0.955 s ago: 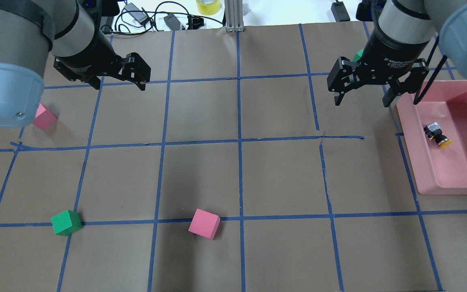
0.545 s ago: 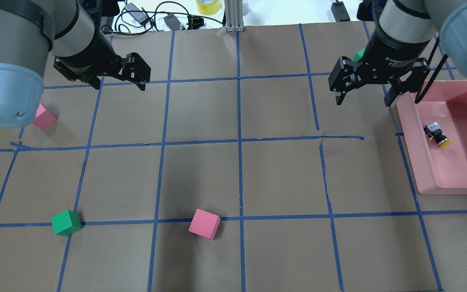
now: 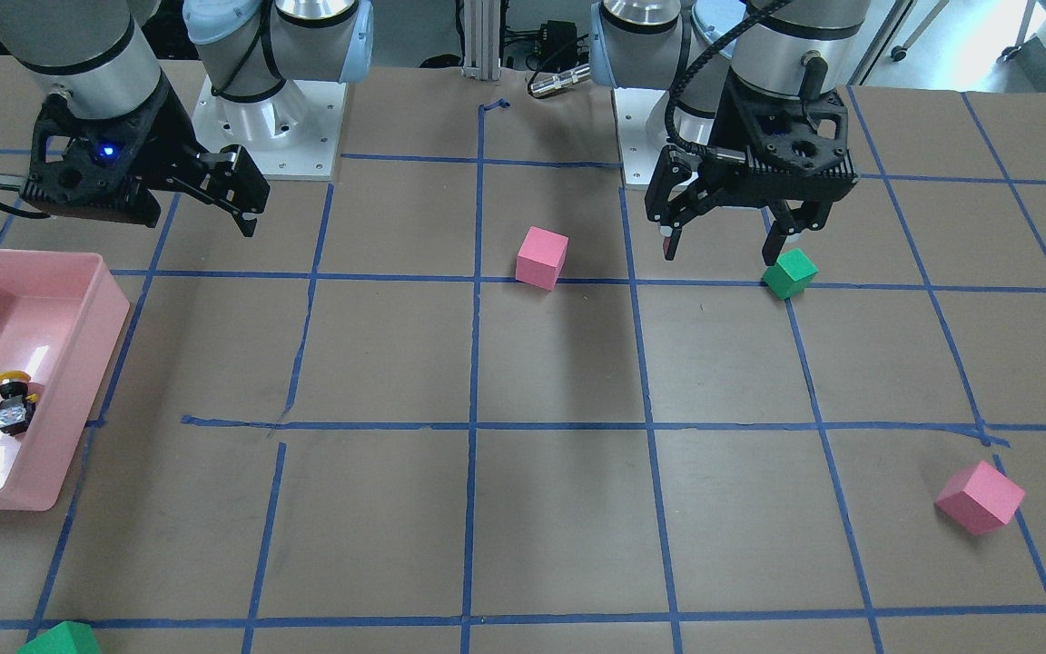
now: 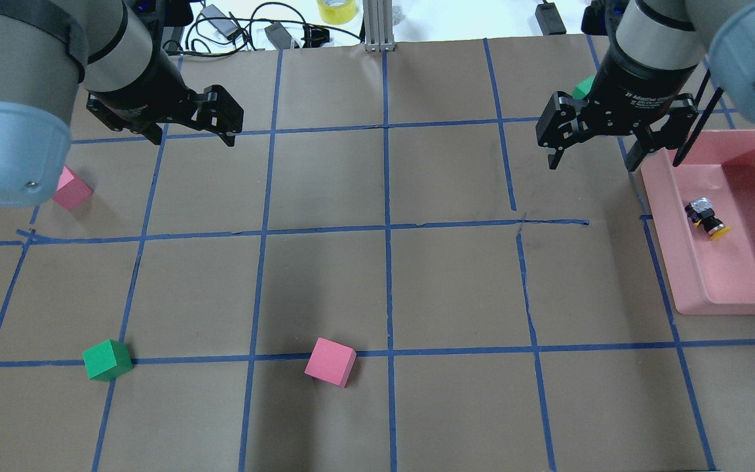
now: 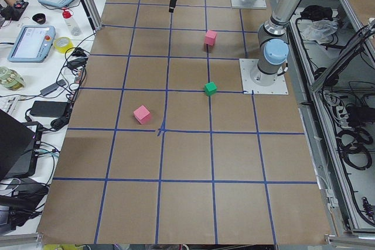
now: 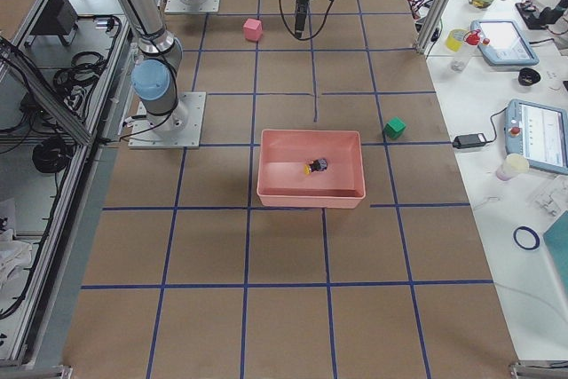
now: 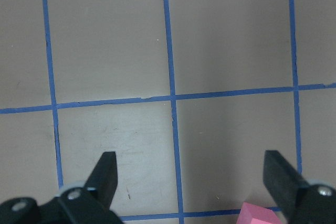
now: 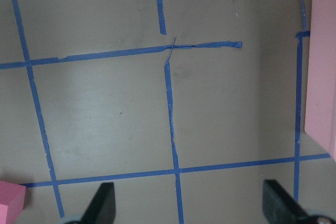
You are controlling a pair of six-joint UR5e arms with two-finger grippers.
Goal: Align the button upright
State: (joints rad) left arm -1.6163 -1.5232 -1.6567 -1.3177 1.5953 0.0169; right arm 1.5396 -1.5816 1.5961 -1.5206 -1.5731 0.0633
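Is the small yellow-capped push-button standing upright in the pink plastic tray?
No, the yellow-capped push-button lies on its side on the pink tray's floor.

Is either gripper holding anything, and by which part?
Nothing held: left gripper and right gripper are open and empty; the button lies in the pink bin.

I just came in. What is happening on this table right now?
Two robot arms are set to stand a small button upright, but nothing is gripped yet. The button lies on its side inside the pink tray, on the robot's right. The right claw hangs open above the table near the tray, not over the button. The left claw, also open, hangs above the table on the other side.
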